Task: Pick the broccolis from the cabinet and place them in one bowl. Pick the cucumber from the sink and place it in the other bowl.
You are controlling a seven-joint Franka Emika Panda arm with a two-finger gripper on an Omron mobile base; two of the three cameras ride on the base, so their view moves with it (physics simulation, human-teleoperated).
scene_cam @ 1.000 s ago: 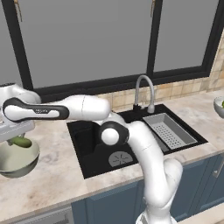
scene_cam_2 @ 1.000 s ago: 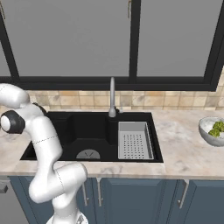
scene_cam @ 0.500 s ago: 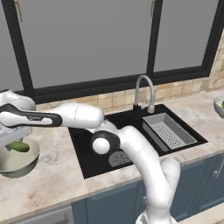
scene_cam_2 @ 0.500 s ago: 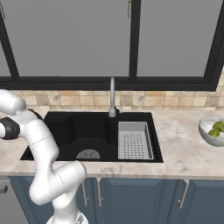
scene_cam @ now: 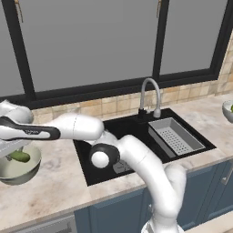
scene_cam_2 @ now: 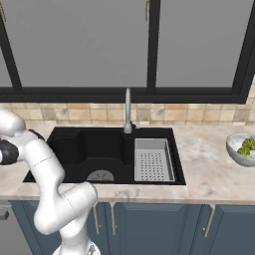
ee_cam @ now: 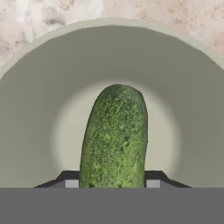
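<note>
At the far left of the counter stands the other bowl (scene_cam: 20, 174), olive-grey with a paler inside (ee_cam: 43, 87). My gripper (scene_cam: 12, 151) hangs just over it, shut on the cucumber (scene_cam: 19, 156). In the hand view the dark green cucumber (ee_cam: 114, 135) sits between my gripper's (ee_cam: 112, 183) two fingertips, low inside the bowl. The whitish glassy bowl (scene_cam_2: 241, 150) stands on the counter at the far right with yellow-green broccolis (scene_cam_2: 245, 145) in it. It also shows at the right edge as the whitish bowl (scene_cam: 228, 110). Handle ends of the cabinet (scene_cam_2: 148, 7) reach into the top edge.
The black sink (scene_cam_2: 79, 149) lies mid-counter with a curved silver tap (scene_cam_2: 128, 112) and a grey perforated tray (scene_cam_2: 153, 159). My arm stretches left across the sink (scene_cam: 127, 129). A dark-framed window runs behind. Blue drawer units sit below the counter.
My arm has swung a little further left and lowered, bringing the cucumber down from above the olive-grey bowl into it. The grip has not changed.
</note>
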